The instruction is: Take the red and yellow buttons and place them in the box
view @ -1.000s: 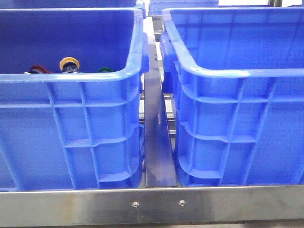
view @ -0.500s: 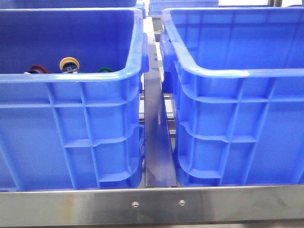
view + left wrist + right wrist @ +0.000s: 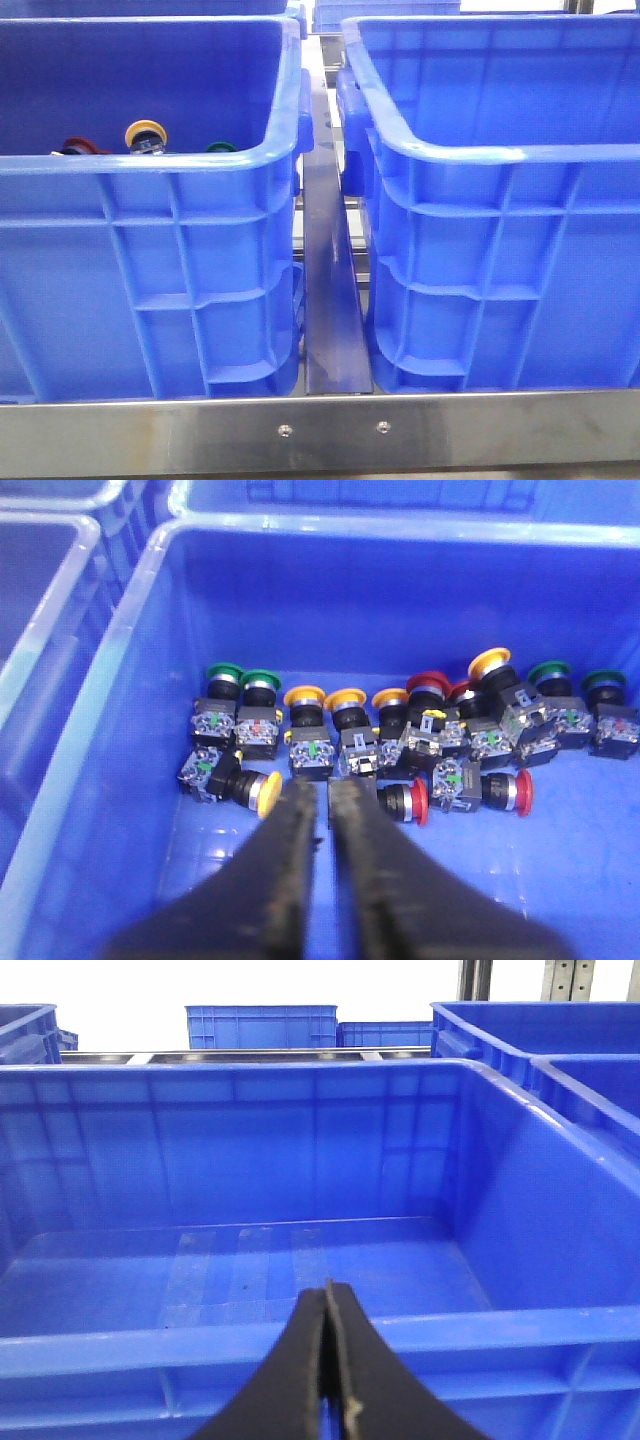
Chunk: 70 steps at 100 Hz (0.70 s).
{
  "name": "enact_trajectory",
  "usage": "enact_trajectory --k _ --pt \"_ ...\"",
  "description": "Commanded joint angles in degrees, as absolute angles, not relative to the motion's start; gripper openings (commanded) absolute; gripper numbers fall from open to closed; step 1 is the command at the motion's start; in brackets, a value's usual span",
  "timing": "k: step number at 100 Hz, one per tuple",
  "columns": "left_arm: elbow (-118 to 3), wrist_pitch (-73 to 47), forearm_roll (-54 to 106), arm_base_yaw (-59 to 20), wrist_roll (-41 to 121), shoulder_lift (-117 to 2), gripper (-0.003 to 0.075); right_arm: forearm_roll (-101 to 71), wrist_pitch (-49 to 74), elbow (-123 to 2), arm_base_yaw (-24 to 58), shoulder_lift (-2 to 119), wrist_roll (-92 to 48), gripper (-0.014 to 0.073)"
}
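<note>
In the left wrist view, several push buttons lie on the floor of the left blue crate (image 3: 110,750). A yellow-capped button (image 3: 268,792) lies on its side just beside my left gripper (image 3: 321,795). A red-capped one (image 3: 415,801) lies on the gripper's other side. The gripper hovers above them, its jaws a narrow gap apart and empty. More yellow (image 3: 304,696), red (image 3: 427,682) and green (image 3: 222,672) caps stand in a row behind. My right gripper (image 3: 327,1290) is shut and empty above the near rim of the empty box (image 3: 240,1350). The front view shows neither gripper.
In the front view the two crates stand side by side, the left one (image 3: 150,165) with yellow (image 3: 146,133) and red (image 3: 76,146) caps showing over its rim, and the right one (image 3: 500,155). A steel rail (image 3: 330,300) runs between them. More blue crates (image 3: 262,1026) stand behind.
</note>
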<state>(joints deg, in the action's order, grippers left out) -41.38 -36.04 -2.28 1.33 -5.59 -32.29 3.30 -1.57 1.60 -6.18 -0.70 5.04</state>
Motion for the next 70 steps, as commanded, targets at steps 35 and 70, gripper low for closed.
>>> enact_trajectory --k 35,70 --pt "-53.3 -38.06 3.43 -5.2 -1.23 -51.05 0.0513 4.1 -5.81 1.91 -6.54 -1.74 5.19 -0.0068" --pt "-68.7 -50.74 0.4 -11.1 -1.23 -73.45 0.0512 4.1 -5.81 1.91 -6.54 -1.74 5.19 -0.0068"
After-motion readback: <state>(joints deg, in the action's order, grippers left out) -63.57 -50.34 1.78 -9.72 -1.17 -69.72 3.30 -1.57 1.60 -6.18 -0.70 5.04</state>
